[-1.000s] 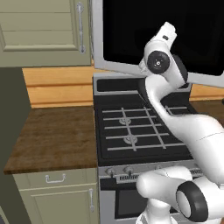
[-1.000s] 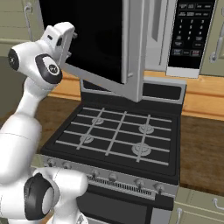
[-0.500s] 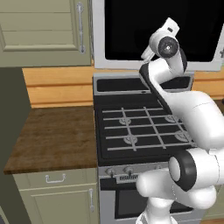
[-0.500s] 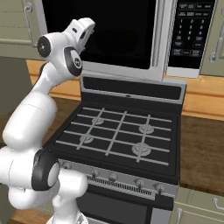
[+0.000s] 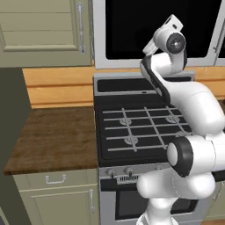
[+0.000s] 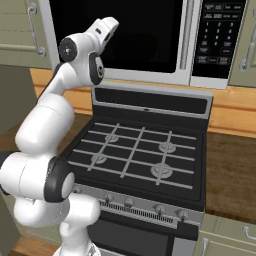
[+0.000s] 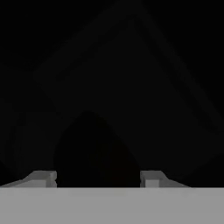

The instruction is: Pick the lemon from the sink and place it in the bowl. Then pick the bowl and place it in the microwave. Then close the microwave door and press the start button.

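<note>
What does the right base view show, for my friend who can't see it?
A white robot arm reaches up with its gripper at the microwave door, a shut door with a big black window. Below is a black stove with four burners, and the microwave's button panel is at the upper right.

The white arm (image 5: 184, 101) reaches up against the shut microwave door (image 5: 154, 30) above the black stove (image 5: 136, 127).

Glossy glass, matt iron
The microwave door (image 6: 120, 37) shows gloss-black glass, silver-framed; the stove (image 6: 137, 160) has matt grey grates.
</note>
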